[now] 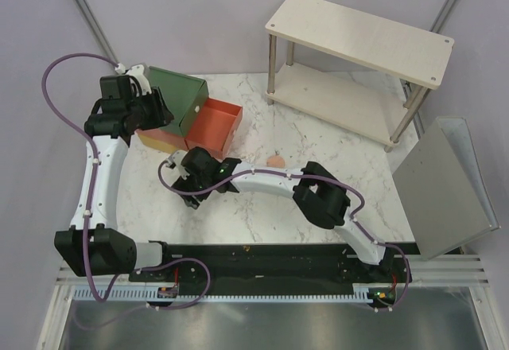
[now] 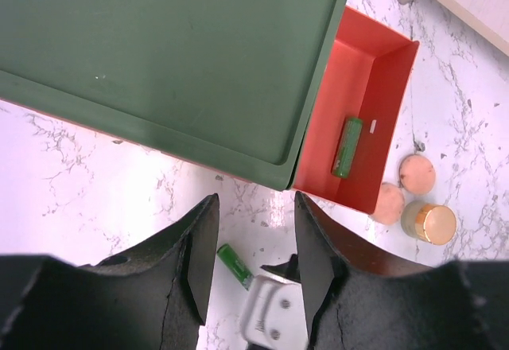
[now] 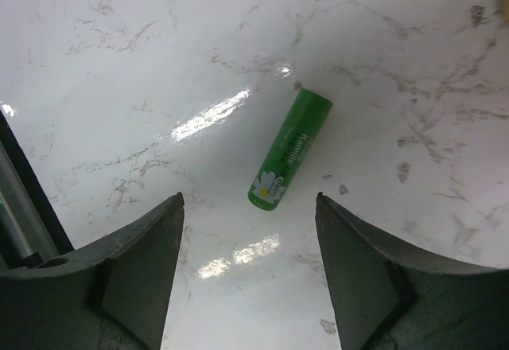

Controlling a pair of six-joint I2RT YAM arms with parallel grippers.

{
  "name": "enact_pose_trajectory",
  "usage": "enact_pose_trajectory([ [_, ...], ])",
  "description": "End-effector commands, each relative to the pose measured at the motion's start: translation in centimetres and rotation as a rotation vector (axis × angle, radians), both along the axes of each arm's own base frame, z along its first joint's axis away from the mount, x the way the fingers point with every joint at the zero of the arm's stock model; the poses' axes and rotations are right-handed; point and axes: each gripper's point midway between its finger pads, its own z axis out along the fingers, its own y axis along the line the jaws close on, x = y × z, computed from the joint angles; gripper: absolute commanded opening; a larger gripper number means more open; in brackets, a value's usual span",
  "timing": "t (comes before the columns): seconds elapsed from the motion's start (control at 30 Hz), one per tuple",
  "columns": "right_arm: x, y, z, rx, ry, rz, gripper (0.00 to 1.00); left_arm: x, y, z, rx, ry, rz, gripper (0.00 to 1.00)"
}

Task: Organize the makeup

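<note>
One green stick (image 2: 347, 147) is stowed in the orange drawer (image 2: 362, 64), ahead-right of the left hand (image 2: 250, 207), which is released and empty. Left out: one green balm tube (image 3: 289, 149), seen on the surface (image 3: 119, 64) just ahead of the released, empty right hand (image 3: 248, 199). Two pink discs (image 2: 417, 173) and one gold pot (image 2: 430, 223) are seen beside the drawer.

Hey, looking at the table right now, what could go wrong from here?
The stick lies slanted below the open right hand; being round, it may roll away as the fingers close. The left hand hovers near the right hand, beside the drawer, so they could bump. The discs and pot sit close by the drawer and could get knocked.
</note>
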Motion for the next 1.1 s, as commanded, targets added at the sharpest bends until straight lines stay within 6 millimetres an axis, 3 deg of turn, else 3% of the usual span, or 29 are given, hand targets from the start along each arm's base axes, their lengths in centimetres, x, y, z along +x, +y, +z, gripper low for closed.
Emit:
enact_pose_trajectory([
  [0.0, 0.4, 2.1, 0.5, 0.027, -0.019, 0.015, 0.74, 0.0, -0.3, 2.9, -0.01, -0.07, -0.018, 0.5],
  [0.17, 0.7, 2.4, -3.0, -0.025, -0.01, 0.006, 0.71, -0.1, -0.7, 2.9, -0.025, -0.071, -0.036, 0.5],
  [0.3, 0.8, 2.2, -6.3, -0.073, 0.007, 0.0, 0.61, -0.1, -1.0, 2.9, -0.036, -0.073, -0.051, 0.5],
  [0.4, 0.8, 1.7, -7.3, -0.097, 0.003, 0.009, 0.33, -0.2, -1.0, 2.7, -0.033, -0.069, -0.053, 0.5],
  [0.43, 0.6, 1.5, -7.5, -0.103, 0.007, 0.014, 0.13, -0.4, -1.0, 2.8, -0.032, -0.072, -0.051, 0.5],
  [0.53, 0.4, 0.5, -7.5, -0.122, 0.013, 0.032, 0.0, -0.4, -0.9, 2.6, -0.03, -0.067, -0.047, 0.5],
  [0.57, 0.3, 0.2, -7.4, -0.128, 0.01, 0.04, 0.0, -0.4, -1.0, 2.4, -0.031, -0.062, -0.047, 0.5],
  [0.67, 0.1, -0.9, -5.3, -0.133, -0.02, 0.065, 0.0, -0.4, -0.9, 2.4, -0.034, -0.066, -0.045, 0.5],
  [0.77, -0.6, -2.1, -1.3, -0.091, -0.027, 0.088, 0.0, -0.2, -0.9, 2.4, -0.033, -0.069, -0.044, 0.5],
  [0.8, -0.6, -2.7, 1.3, -0.053, -0.036, 0.084, 0.0, -0.2, -1.0, 2.4, -0.032, -0.07, -0.046, 0.5],
  [0.87, -1.2, -3.5, 3.5, -0.009, -0.024, 0.077, 0.0, -0.2, -0.8, 2.4, -0.027, -0.072, -0.038, 0.51],
  [0.9, -0.8, -3.6, 6.8, 0.061, -0.052, 0.068, 0.0, -0.1, -0.8, 2.3, -0.027, -0.071, -0.04, 0.51],
  [0.97, -0.3, -4.2, 9.4, 0.103, -0.082, 0.039, 0.0, 0.1, -0.9, 2.0, -0.035, -0.064, -0.04, 0.51],
  [1.0, 0.1, -4.4, 12.2, 0.152, -0.116, 0.026, 0.0, 0.1, -0.9, 2.0, -0.038, -0.063, -0.044, 0.51],
  [1.07, 0.9, -4.8, 14.9, 0.198, -0.151, -0.001, 0.0, 0.3, -1.0, 1.9, -0.043, -0.061, -0.046, 0.51],
])
